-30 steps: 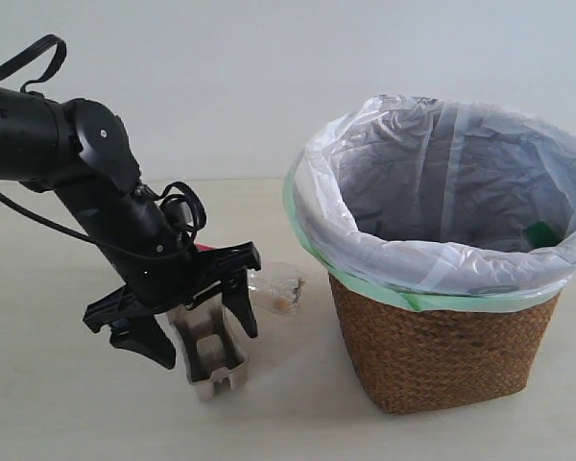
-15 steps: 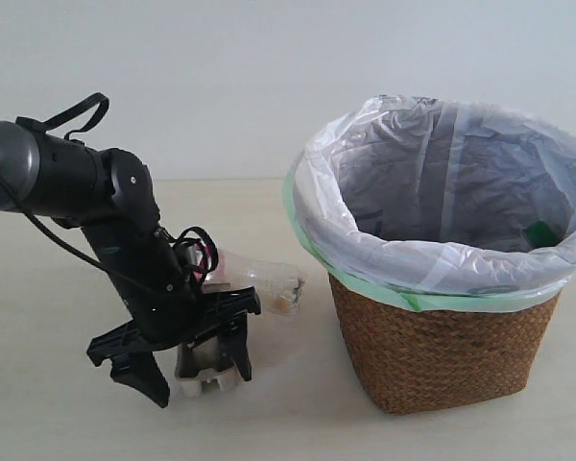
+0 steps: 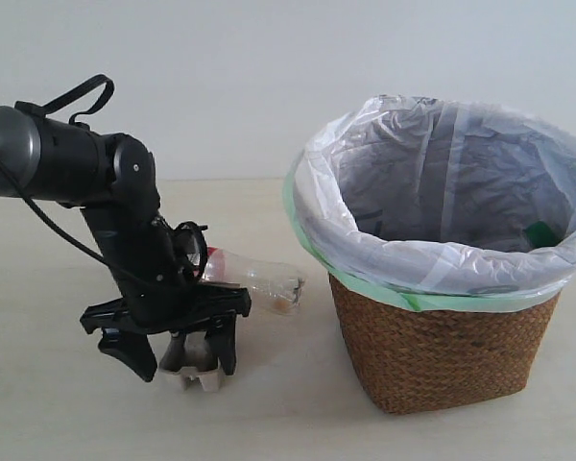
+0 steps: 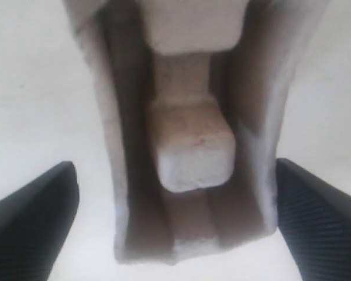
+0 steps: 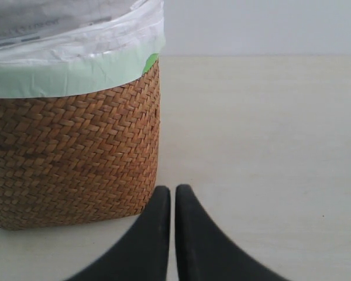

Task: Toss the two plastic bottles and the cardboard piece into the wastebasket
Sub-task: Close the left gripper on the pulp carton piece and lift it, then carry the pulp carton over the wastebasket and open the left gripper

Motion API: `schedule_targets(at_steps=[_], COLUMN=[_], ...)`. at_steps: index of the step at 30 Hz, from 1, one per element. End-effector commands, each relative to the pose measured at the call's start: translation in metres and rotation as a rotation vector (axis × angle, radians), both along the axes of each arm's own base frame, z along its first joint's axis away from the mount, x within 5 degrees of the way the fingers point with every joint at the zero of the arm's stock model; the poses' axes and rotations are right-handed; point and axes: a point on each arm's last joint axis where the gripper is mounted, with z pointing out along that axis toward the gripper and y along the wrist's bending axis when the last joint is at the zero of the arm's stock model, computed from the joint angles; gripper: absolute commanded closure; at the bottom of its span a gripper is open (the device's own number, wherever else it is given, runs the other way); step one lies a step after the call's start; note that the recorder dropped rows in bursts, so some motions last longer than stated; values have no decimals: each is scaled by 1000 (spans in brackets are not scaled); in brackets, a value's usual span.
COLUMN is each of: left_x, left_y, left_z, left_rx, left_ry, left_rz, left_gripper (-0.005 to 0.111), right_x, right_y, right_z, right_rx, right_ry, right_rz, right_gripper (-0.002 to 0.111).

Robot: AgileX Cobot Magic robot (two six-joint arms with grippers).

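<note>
The grey-beige cardboard piece (image 3: 196,363) lies on the table at the front left, its raised dividers (image 4: 193,146) filling the left wrist view. My left gripper (image 3: 185,368) is open and low over it, one dark finger (image 4: 32,225) on each side, apart from its walls. Just behind, the slim clear bottle (image 3: 254,277) with the red label lies on its side. The wicker wastebasket (image 3: 432,351) stands to the right. A green bit (image 3: 538,233) shows deep inside its bag; the wide bottle cannot be made out. My right gripper (image 5: 173,190) is shut and empty beside the wastebasket (image 5: 70,152).
The wastebasket's white bag liner (image 3: 365,240) bulges over the rim towards the slim bottle. Pale tabletop (image 5: 269,129) stretches away past the right gripper. A plain wall backs the table.
The left arm has dropped and drawn in over the cardboard piece, so its open fingers now straddle the piece near the table. Bottle and wastebasket have not moved.
</note>
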Motion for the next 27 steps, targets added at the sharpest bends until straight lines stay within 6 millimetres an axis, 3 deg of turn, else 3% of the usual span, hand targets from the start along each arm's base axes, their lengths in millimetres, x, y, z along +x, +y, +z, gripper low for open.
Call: schedule_targets(at_steps=[1,16,20,24,27], left_x=[7,18,20,21,20], left_y=[-2,-4,-4,-2,3], left_z=[3,3,3,3,2], left_rx=[-13,-42,-34,-12,42], left_ry=[-63,-180,-203,-219,-211], left_rz=[0,27,40,17,-32], left_gripper=[26,29,58,103,103], right_x=[0,0,0,0,0], right_y=[0,0,0,0,0], right_z=[1,1,1,1,1], right_rx=[0,0,0,0,0], right_ry=[-13,-13,-13,-13,-13], right_rz=[1,1,1,1,1], right_gripper=[108,108,108,108,108])
